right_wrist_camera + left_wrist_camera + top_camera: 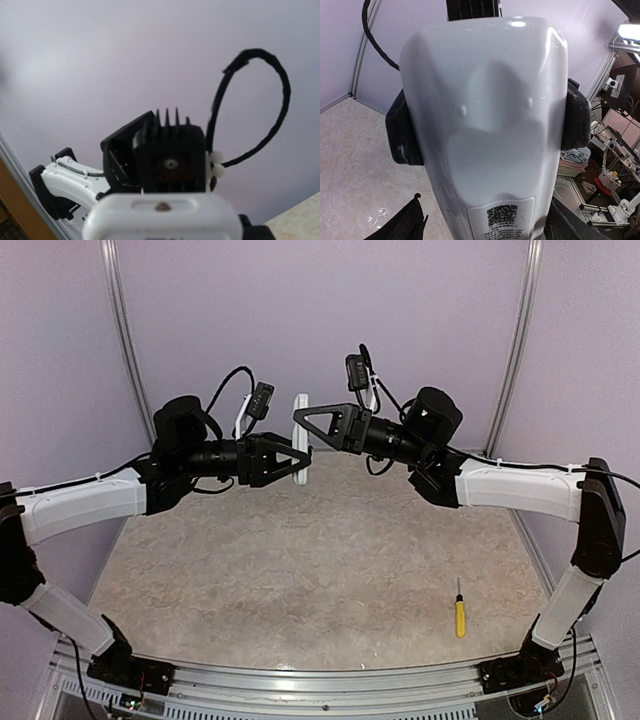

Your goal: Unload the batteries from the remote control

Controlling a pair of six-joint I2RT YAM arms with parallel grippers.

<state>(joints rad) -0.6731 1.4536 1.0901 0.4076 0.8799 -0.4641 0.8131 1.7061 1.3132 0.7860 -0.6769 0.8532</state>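
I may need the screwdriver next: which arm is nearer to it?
Right. The screwdriver lies on the table just beside the lower link of the right arm; the left arm stands across the table.

Both arms raised, forearms angled inward, meeting mid-air at remote control (301, 400). Left arm (80, 505) – reaches in from left of remote, wrist roughly level. Left gripper (297, 462) on remote's lower half, pads (402, 131) open around both of its side edges. Right arm (520, 485) – reaches in from right of remote, elbow high. Right gripper (303, 418) clamped on remote's upper part, just above left gripper.
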